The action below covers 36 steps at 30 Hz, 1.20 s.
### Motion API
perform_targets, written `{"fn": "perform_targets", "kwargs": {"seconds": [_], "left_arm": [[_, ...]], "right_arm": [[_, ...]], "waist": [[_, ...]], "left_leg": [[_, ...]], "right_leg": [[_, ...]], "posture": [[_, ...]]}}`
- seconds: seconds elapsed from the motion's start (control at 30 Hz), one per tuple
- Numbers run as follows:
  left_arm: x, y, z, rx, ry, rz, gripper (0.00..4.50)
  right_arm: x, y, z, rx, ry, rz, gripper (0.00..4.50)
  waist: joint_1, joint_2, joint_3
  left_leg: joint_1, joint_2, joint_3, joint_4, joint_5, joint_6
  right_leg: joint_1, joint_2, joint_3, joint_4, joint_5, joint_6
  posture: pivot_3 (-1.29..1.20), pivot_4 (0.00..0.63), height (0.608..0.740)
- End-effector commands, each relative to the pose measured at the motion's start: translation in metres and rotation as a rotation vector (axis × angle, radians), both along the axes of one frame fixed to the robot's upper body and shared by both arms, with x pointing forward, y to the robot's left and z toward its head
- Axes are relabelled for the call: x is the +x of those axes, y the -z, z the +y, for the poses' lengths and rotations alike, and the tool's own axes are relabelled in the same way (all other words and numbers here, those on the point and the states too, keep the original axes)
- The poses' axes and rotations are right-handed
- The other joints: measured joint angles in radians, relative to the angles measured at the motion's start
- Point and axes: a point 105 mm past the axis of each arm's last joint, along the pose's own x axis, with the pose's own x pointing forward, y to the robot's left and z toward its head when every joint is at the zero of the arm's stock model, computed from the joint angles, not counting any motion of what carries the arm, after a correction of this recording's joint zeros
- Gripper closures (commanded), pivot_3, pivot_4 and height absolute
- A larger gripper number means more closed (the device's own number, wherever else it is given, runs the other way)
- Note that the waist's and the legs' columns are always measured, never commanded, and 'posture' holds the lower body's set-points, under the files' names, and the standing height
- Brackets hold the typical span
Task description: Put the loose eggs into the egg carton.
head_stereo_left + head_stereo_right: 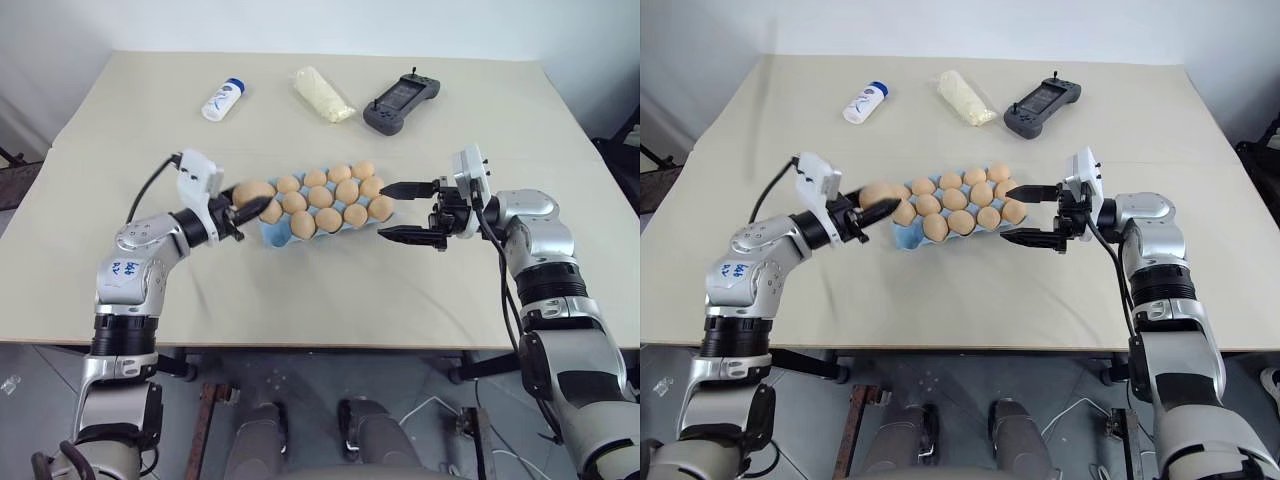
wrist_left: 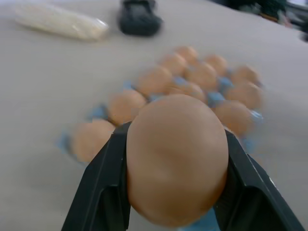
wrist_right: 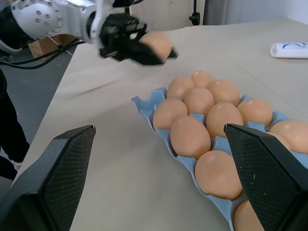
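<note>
Bare table (image 1: 330,290) is seen all round the carton (image 1: 278,236), which lies centrally, well inside the edges. An egg (image 1: 252,192) is clamped by the left gripper (image 1: 250,210), held level at the carton's left end. The right gripper (image 1: 400,212) is spread wide at its right end.

Left arm bent at the elbow, forearm reaching inward; left gripper (image 1: 250,207) with both black fingers (image 2: 103,187) clamped on an egg (image 2: 175,159). Right arm raised, wrist turned so the right gripper (image 1: 405,212) points level toward the left, jaws spread wide, holding nothing.
</note>
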Motion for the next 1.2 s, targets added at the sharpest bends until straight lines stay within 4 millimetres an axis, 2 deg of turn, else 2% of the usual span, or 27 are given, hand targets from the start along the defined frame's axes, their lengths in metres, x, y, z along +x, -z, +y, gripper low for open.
{"fn": "perform_targets", "kwargs": {"seconds": [0.03,0.2,0.47,0.5,0.73,0.83,0.93,1.2], "left_arm": [[-0.003,-0.005,-0.004,0.02,0.025,-0.017,2.81],[0.006,-0.001,-0.013,0.004,0.024,-0.003,2.81],[0.02,-0.003,-0.023,-0.029,0.02,-0.032,0.21],[0.021,-0.004,-0.024,-0.032,0.022,-0.034,0.01],[0.018,-0.016,-0.019,-0.062,0.013,-0.061,0.01],[0.004,-0.029,-0.012,-0.174,0.075,-0.054,0.01],[-0.008,-0.033,0.005,-0.186,0.056,-0.102,0.01],[-0.039,-0.003,0.058,-0.062,-0.002,-0.049,0.01]], "right_arm": [[-0.002,-0.011,-0.005,0.018,0.001,-0.047,0.0],[-0.002,-0.01,-0.005,0.022,0.007,-0.049,0.0],[-0.006,-0.008,-0.009,0.018,0.017,-0.048,0.0],[-0.006,-0.007,-0.009,0.017,0.018,-0.047,0.0],[-0.009,-0.007,-0.011,0.018,0.027,-0.05,0.0],[-0.01,-0.007,-0.013,0.019,0.031,-0.051,0.0],[-0.009,-0.008,-0.014,0.017,0.036,-0.056,0.0],[-0.003,-0.006,-0.014,-0.005,0.043,-0.064,0.0]], "waist": [[0.001,0.0,0.0],[0.003,0.0,0.0],[0.004,0.0,0.0],[0.004,0.0,0.0],[0.003,0.0,0.0],[0.001,0.0,0.0],[-0.001,0.0,0.0],[-0.014,0.0,0.0]], "left_leg": [[0.001,0.0,0.0,0.0,0.001,0.0],[0.001,-0.001,0.0,0.001,0.002,0.001],[0.0,-0.001,0.0,0.0,0.002,0.001],[0.0,-0.001,0.0,0.0,0.002,0.001],[0.001,-0.001,0.0,0.0,0.002,0.001],[0.0,-0.001,0.0,0.0,0.002,0.001],[0.0,0.0,-0.001,0.0,0.002,0.001],[0.001,-0.001,-0.001,-0.002,0.002,0.001]], "right_leg": [[0.0,0.0,0.0,0.001,0.0,0.0],[0.001,-0.001,0.0,0.001,0.001,-0.001],[0.001,-0.001,0.0,0.0,0.001,-0.001],[0.001,-0.001,-0.001,0.0,0.001,-0.001],[0.001,-0.001,0.0,0.0,0.001,-0.001],[0.001,-0.001,0.0,0.0,0.001,-0.001],[0.001,-0.001,0.0,0.0,0.001,-0.001],[0.001,-0.002,0.0,-0.001,0.001,-0.001]], "posture": [[0.0,0.15,0.74],[0.0,0.15,0.74],[0.0,0.15,0.74],[0.0,0.15,0.74],[0.0,0.15,0.74],[0.0,0.15,0.74],[0.0,0.15,0.74],[0.0,0.15,0.74]]}}
